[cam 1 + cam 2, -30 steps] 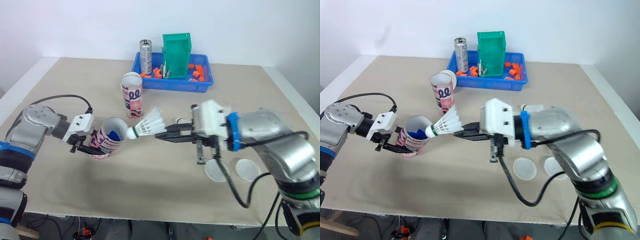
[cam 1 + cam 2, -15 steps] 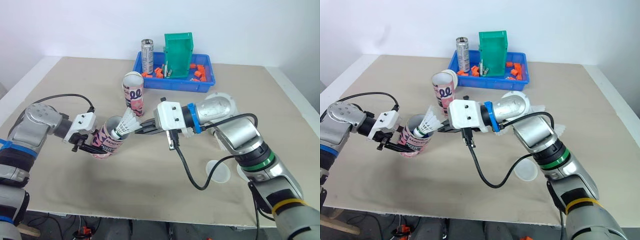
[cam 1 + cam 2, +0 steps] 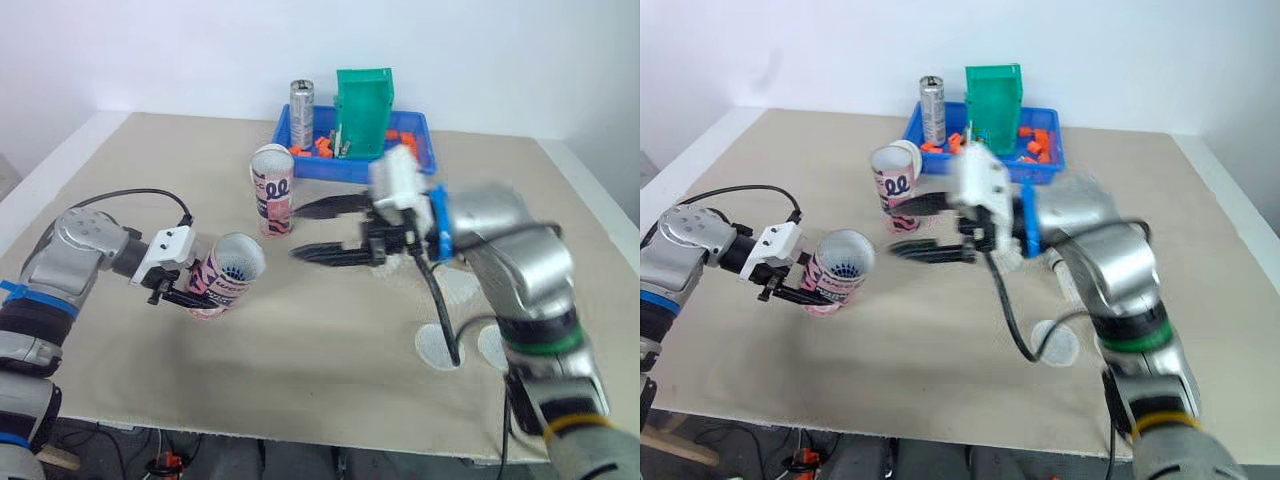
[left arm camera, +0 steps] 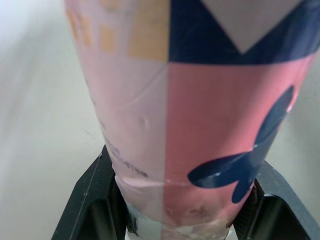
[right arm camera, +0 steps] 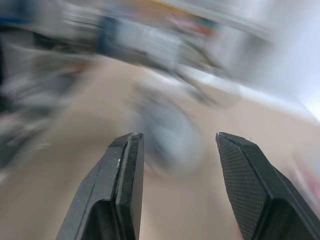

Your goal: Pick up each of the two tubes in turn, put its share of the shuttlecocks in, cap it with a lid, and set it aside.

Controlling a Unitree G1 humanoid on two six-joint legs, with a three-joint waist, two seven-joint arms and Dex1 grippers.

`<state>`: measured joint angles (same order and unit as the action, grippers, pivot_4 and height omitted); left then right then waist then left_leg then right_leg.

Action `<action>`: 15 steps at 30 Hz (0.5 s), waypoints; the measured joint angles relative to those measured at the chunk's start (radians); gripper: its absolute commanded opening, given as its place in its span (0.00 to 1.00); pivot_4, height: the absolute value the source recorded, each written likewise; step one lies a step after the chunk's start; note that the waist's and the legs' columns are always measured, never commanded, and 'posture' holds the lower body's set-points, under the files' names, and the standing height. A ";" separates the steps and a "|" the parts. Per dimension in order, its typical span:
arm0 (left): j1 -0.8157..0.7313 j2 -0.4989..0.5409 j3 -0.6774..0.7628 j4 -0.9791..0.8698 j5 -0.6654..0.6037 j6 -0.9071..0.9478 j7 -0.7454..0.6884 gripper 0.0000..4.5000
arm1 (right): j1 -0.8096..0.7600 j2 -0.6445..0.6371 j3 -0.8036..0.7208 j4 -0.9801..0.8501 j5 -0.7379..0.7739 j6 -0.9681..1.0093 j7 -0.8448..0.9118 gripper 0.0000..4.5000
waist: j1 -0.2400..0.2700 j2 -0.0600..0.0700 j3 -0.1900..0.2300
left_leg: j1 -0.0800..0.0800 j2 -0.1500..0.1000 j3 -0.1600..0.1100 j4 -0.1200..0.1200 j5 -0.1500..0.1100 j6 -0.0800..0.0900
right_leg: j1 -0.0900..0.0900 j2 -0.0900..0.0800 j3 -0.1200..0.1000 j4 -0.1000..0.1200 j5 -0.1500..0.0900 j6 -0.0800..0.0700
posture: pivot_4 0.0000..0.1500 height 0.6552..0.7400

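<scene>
1. Where its black fingers close on the base, the left gripper pinches the tilted pink tube.
2. The right gripper hangs just beyond the tube's mouth, spread, empty and blurred.
3. A shuttlecock shows inside the mouth, its cork hidden.
4. A second tube stands by the blue tray. Two lids lie near the front edge of the table.

Two tubes are counted: a held tube and a standing tube. One shuttlecock is seen in the held tube's mouth. Two lids are made out, one lid beside the other lid. One can, one green bin and one blue tray are counted. The orange pieces are too small to be numbered.
</scene>
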<state>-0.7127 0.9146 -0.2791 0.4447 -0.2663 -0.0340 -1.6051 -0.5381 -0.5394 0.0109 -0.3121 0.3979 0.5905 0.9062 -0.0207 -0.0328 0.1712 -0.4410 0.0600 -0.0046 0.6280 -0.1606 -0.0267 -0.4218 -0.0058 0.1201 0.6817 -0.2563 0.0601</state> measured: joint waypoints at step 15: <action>0.033 0.015 0.025 -0.030 0.012 0.010 0.004 0.49 | 0.390 0.114 0.003 -0.256 -0.127 0.150 -0.457 0.56 | -0.016 0.005 0.000 | 0.002 0.000 -0.001 -0.003 0.000 0.000 | 0.000 0.002 0.001 0.000 -0.001 -0.001 | 1.00 0.95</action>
<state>-0.6797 0.9296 -0.2546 0.4144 -0.2542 -0.0243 -1.6009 -0.1485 -0.4252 0.0144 -0.5684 0.2709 0.7402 0.4487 -0.0369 -0.0276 0.1710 -0.4393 0.0603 -0.0054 0.6253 -0.1605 -0.0266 -0.4220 -0.0041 0.1208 0.6821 -0.2568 0.0592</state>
